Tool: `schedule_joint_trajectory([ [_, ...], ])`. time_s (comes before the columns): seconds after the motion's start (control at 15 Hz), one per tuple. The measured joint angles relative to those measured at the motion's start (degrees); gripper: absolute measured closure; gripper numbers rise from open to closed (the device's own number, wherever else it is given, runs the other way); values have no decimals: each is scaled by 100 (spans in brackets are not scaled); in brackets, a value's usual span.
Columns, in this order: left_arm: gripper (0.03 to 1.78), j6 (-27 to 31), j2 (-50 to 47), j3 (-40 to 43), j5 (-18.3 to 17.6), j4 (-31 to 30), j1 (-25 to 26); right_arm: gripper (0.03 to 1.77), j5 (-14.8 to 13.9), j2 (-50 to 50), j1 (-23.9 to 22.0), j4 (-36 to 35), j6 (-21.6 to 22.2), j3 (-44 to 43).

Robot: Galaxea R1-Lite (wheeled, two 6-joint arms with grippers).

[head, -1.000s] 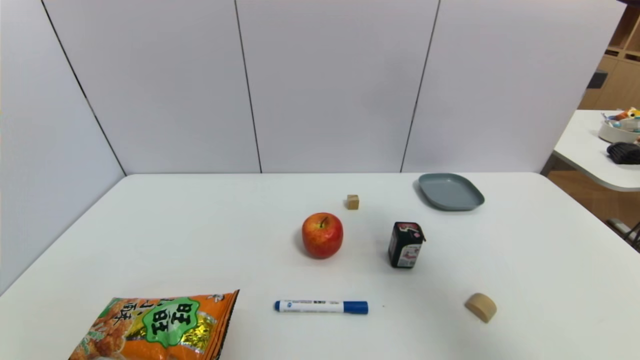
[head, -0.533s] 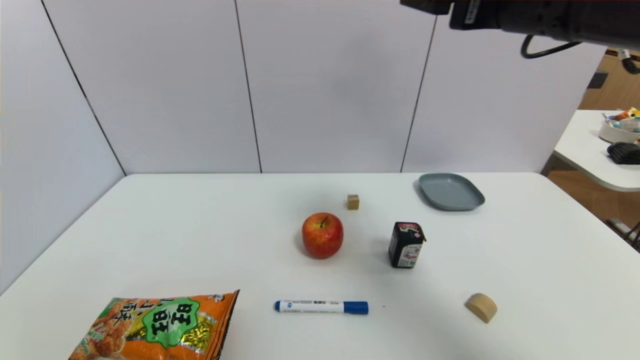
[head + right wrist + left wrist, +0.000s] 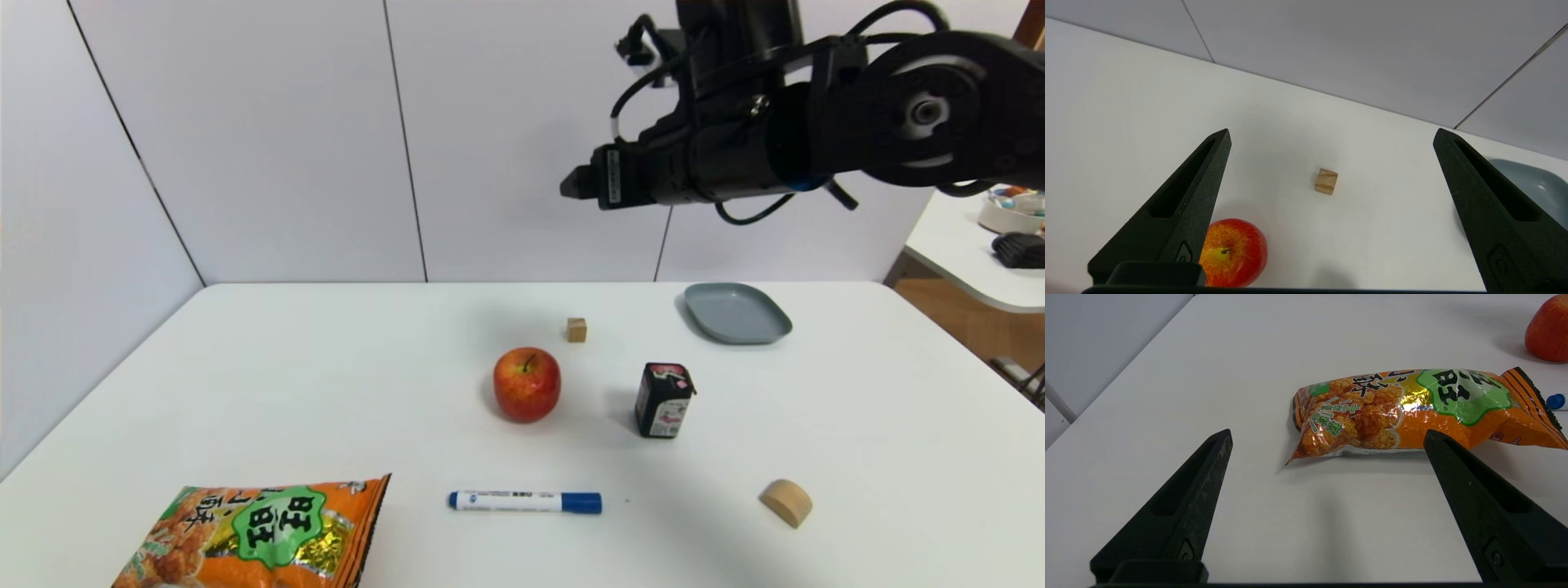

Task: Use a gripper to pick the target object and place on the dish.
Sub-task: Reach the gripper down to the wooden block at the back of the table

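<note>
With the right gripper (image 3: 1331, 134) spread wide high above the table (image 3: 326, 367), lower it straight over the wooden cube (image 3: 576, 330), which sits at the apple's (image 3: 526, 395) one o'clock and the grey-blue dish's (image 3: 736, 314) nine o'clock, and avoid clipping the apple.

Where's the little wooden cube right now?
In the head view the wooden cube sits on the table toward the back, just behind the apple and left of the dish.

Our right gripper (image 3: 1331, 134) hangs high above the table, arm reaching in from the right, jaws spread wide. Our left gripper (image 3: 1327, 435) sits low, jaws likewise wide apart.
</note>
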Motion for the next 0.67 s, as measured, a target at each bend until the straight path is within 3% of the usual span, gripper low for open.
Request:
schedule_joint_trajectory([
  [0.27,12,0,0,0,0,0,0,9,15,389,-160,391,112,-49],
  [0.67,12,0,0,0,0,0,0,9,195,779,-341,414,123,-55],
])
